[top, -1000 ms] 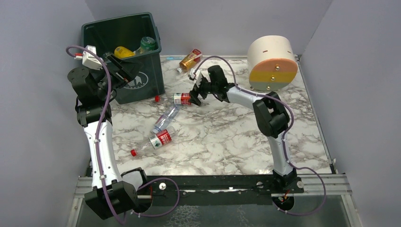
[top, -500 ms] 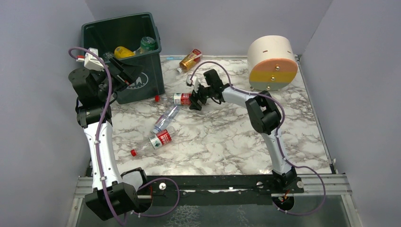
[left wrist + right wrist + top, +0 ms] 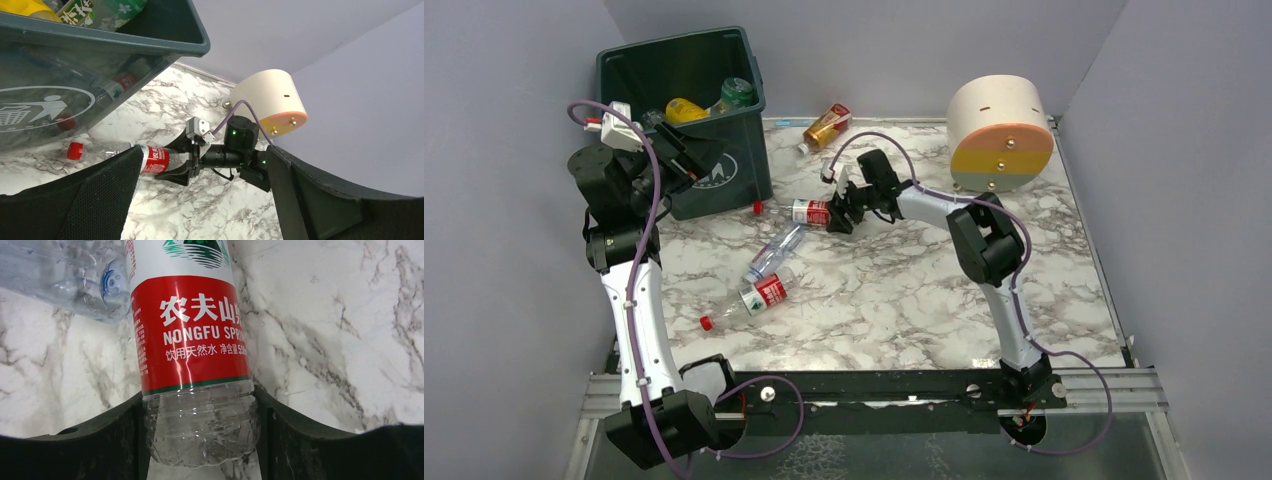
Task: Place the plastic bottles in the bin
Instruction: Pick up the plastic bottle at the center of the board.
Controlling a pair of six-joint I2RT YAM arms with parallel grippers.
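Observation:
A clear plastic bottle with a red label (image 3: 809,210) (image 3: 187,340) lies on the marble table, its red cap toward the bin (image 3: 724,180). My right gripper (image 3: 839,212) (image 3: 199,400) is shut on this bottle's base, with a pad pressed against each side. The left wrist view shows the same grip (image 3: 155,159). Two more clear bottles lie nearer: a blue-labelled one (image 3: 774,252) and a red-labelled one (image 3: 759,295). An amber bottle (image 3: 827,126) lies by the back wall. The dark green bin holds a yellow bottle (image 3: 686,109) and a green one (image 3: 736,94). My left gripper (image 3: 686,150) (image 3: 202,150) hangs open and empty at the bin's front.
A big cream cylinder (image 3: 999,130) with a yellow, pink and grey face stands at the back right. Grey walls enclose the table on three sides. The blue-labelled bottle (image 3: 65,285) lies just in front of the gripped one.
The right gripper has slid left along the red-labelled bottle's base and its jaws have closed from wide open onto it. The left arm has barely shifted.

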